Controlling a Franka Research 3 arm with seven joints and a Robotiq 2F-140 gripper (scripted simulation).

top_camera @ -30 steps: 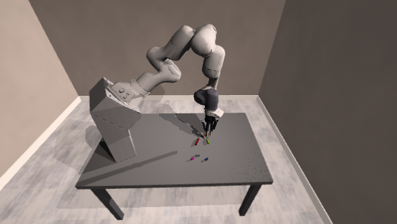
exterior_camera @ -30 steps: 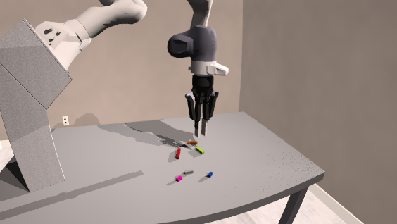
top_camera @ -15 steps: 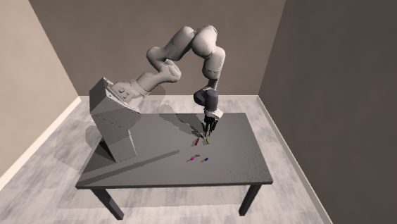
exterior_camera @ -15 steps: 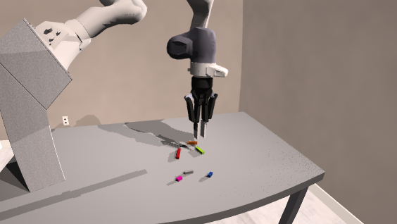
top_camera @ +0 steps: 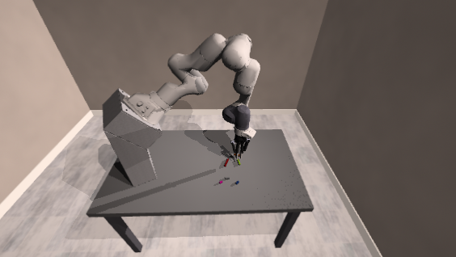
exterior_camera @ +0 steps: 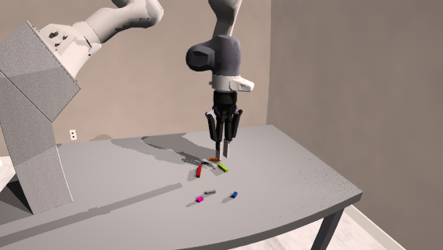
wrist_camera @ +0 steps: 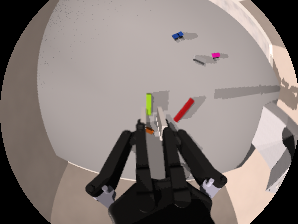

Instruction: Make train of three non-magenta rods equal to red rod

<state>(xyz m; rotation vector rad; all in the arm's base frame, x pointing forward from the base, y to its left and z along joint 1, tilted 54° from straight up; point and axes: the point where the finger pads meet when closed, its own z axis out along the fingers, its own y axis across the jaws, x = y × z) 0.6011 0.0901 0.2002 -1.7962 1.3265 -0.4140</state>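
Beneath the claw (top_camera: 239, 157) (exterior_camera: 223, 154) (wrist_camera: 151, 113), one orange rod (exterior_camera: 214, 159) (wrist_camera: 149, 131), one lime rod (top_camera: 238, 162) (exterior_camera: 223, 167) (wrist_camera: 149, 104).

The Robotiq gripper (top_camera: 238, 157) (exterior_camera: 223, 158) (wrist_camera: 151, 113) descends toward the tabletop (top_camera: 194, 194) (exterior_camera: 137, 220) (wrist_camera: 95, 75), its fingertips lower than in both earlier exterior frames. In that view, one fingertip now overlaps the near end of the orange rod (exterior_camera: 214, 159) (wrist_camera: 149, 131), where a sliver of table showed between them a second ago. The dark wrist link (top_camera: 242, 117) (exterior_camera: 228, 56) sinks with it. The fingers' shadow (exterior_camera: 210, 163) shifts closer to the lime rod (top_camera: 238, 162) (exterior_camera: 223, 167) (wrist_camera: 149, 104), while the long shadow band (top_camera: 162, 187) (exterior_camera: 133, 200) (wrist_camera: 245, 92) stretches farther across the tabletop.
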